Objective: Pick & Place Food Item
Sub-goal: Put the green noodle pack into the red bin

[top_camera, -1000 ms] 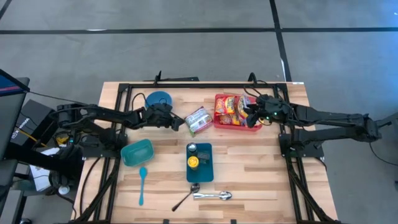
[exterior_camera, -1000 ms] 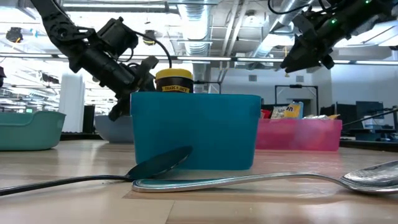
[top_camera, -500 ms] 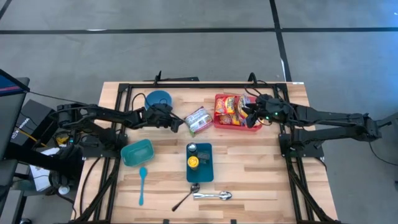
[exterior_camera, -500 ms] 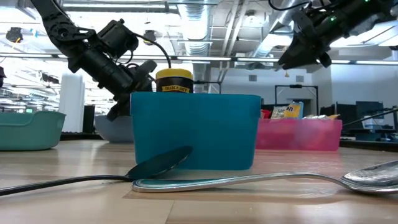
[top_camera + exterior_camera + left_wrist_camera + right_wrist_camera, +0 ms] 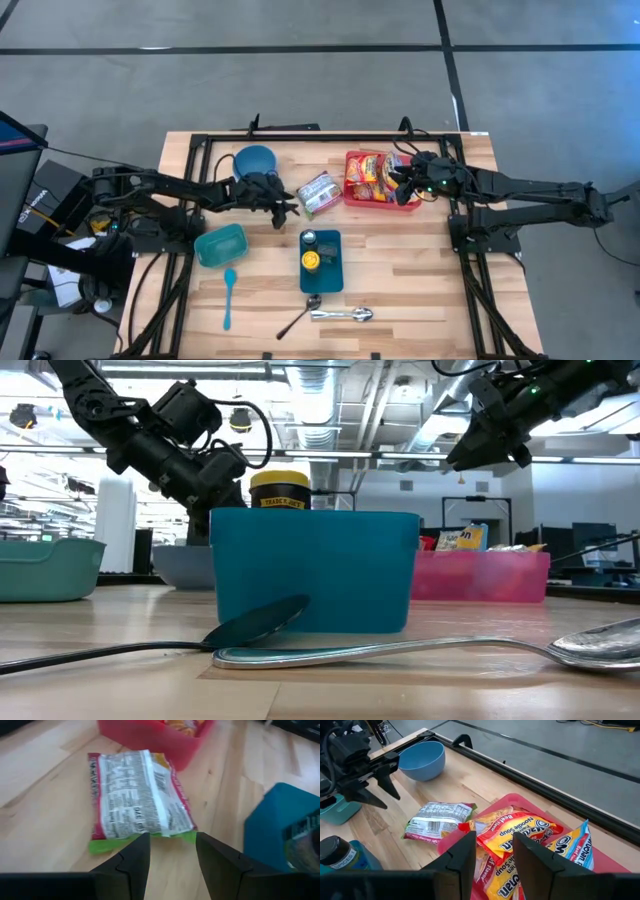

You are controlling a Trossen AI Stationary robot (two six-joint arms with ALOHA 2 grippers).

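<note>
From above, the left gripper (image 5: 287, 207) hangs just beside the snack packet (image 5: 318, 192) lying flat on the table (image 5: 400, 260), next to the red bin (image 5: 380, 201); left wrist: fingers (image 5: 131, 861) spread apart, empty; right wrist: right gripper (image 5: 492, 851) also spread, over the bin's noodle packs (image 5: 520, 832).

Even overhead light fills the high view, and the wooden table (image 5: 400, 270) carries only faint shadows under the arms. In the low view, ceiling light strips (image 5: 330, 405) toward 12 o'clock glare brightly while the near spoon (image 5: 420, 648) lies fairly sharp and in focus. The left wrist view is blurred throughout, smearing the print on the snack packet (image 5: 140, 795).
</note>
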